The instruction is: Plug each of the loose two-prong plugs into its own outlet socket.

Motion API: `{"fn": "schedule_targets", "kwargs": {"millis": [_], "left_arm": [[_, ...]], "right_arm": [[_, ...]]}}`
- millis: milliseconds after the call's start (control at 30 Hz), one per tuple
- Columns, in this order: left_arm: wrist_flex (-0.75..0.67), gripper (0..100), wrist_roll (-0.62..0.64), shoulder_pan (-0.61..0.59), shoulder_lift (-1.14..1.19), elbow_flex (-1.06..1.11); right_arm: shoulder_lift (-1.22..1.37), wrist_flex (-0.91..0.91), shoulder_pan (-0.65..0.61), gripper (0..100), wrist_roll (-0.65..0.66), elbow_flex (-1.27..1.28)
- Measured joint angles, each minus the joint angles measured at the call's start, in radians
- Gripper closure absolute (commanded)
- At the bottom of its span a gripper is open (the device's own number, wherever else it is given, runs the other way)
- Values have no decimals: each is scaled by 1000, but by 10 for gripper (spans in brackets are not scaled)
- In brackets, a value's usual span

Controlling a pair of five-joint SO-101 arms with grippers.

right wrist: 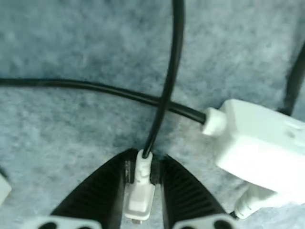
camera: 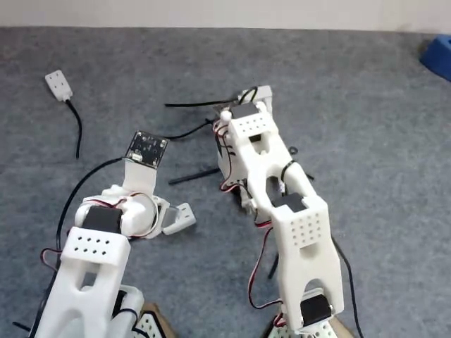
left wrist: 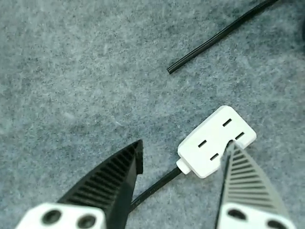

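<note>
My left gripper is open, low over the grey carpet. A white outlet socket with slots facing up lies between its fingers, close against the pale finger; its black cord runs back toward the wrist. My right gripper is shut on a small white two-prong plug, whose black cord runs away from the jaws. Just beside it lies another white socket block. In the high view the right gripper sits at mid-table next to that socket. A third socket lies far left.
A loose black cord end lies on the carpet ahead of the left gripper, also seen as the cord end between the arms. More black cords cross near the right gripper. A blue object sits at the far right edge.
</note>
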Motion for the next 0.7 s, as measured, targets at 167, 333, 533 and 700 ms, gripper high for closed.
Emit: {"fn": "schedule_targets", "kwargs": {"millis": [167, 333, 533, 700], "left_arm": [[0, 729, 0, 0, 0, 0], [-3, 721, 0, 21, 0, -11], [12, 555, 0, 175, 0, -84], [89, 537, -2, 209, 0, -192]], "right_arm": [[-140, 77, 0, 992, -29, -64], [-299, 101, -5, 992, -103, -69], [-364, 104, -69, 992, -160, -69], [-364, 104, -95, 992, -164, -69]]}}
